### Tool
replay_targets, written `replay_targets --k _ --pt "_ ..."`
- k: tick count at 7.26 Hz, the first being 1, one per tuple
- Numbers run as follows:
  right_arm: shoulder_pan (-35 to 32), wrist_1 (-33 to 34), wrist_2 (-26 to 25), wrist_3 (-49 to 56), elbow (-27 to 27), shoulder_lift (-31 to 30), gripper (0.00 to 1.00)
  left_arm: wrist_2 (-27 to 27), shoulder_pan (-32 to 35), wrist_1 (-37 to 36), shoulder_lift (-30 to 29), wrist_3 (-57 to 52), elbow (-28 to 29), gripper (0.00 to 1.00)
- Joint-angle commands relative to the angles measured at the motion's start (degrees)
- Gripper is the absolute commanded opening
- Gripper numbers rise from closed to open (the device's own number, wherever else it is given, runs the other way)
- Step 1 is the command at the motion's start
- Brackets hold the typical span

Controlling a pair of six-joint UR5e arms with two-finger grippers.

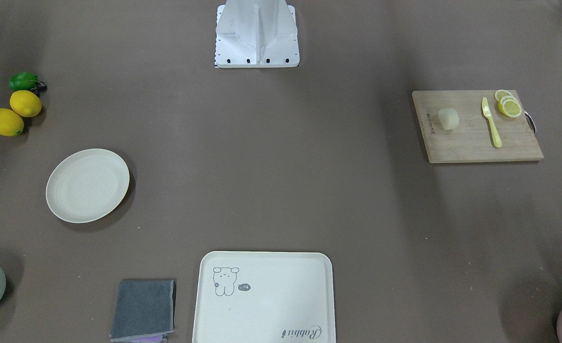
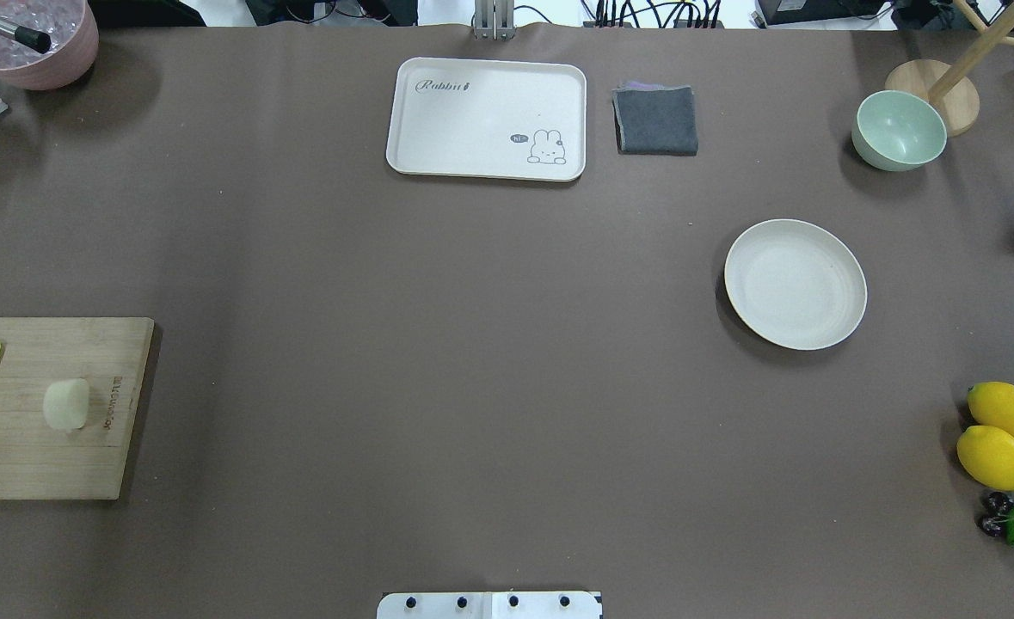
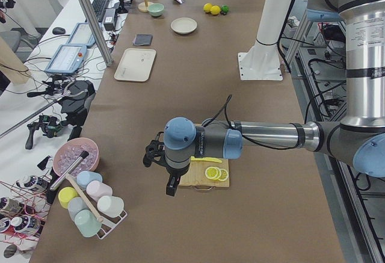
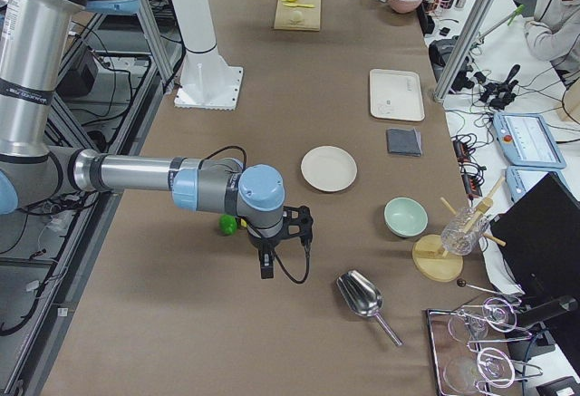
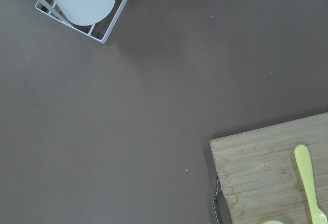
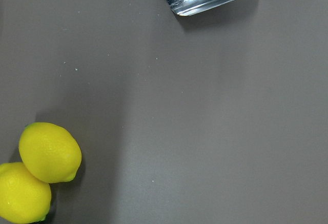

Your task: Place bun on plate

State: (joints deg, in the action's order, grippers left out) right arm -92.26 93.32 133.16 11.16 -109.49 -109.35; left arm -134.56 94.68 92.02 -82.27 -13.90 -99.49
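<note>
The left jaws hang at the end of the left arm (image 3: 264, 135), up in the air, with nothing in them that I can see. They show only from the side, so I cannot tell if they are wide or narrow. Right by them is the end of the wooden board (image 1: 476, 138) where the lemon slices (image 1: 508, 105) lie. A bit further in from the jaws is the yellow knife (image 1: 491, 123). Past the knife sits the bun (image 1: 448, 118), flat on the board, with nothing touching it.

The right jaws hang from the right arm (image 4: 136, 172) at the other end of the bench (image 1: 281, 166). I cannot tell how wide they are either. Near them are two lemons (image 6: 50, 152) and a metal scoop (image 4: 362, 298). The plate (image 1: 87, 185) is a little further off from these jaws, and well apart from the bun.

I think the job is just starting, because the bun has not been picked up yet. Next, the left jaws should move over the board, past the knife, stop above the bun, be wide open there, go down and squeeze it gently. The plate is far from there, so the bun needs a long carry, or maybe a pass to the right arm.
</note>
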Motion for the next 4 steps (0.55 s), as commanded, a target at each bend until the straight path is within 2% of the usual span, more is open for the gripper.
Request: replay_targets --k 1,4 --pt "0.07 0.02 0.08 0.0 0.06 -0.17 1.0 0.0 0.06 0.0 0.09 -0.07 -0.17 0.97" --pt "-0.02 -0.42 -0.36 0.0 -0.02 -0.17 1.0 0.35 -0.11 -0.17 0.26 0.1 -0.35 0.97"
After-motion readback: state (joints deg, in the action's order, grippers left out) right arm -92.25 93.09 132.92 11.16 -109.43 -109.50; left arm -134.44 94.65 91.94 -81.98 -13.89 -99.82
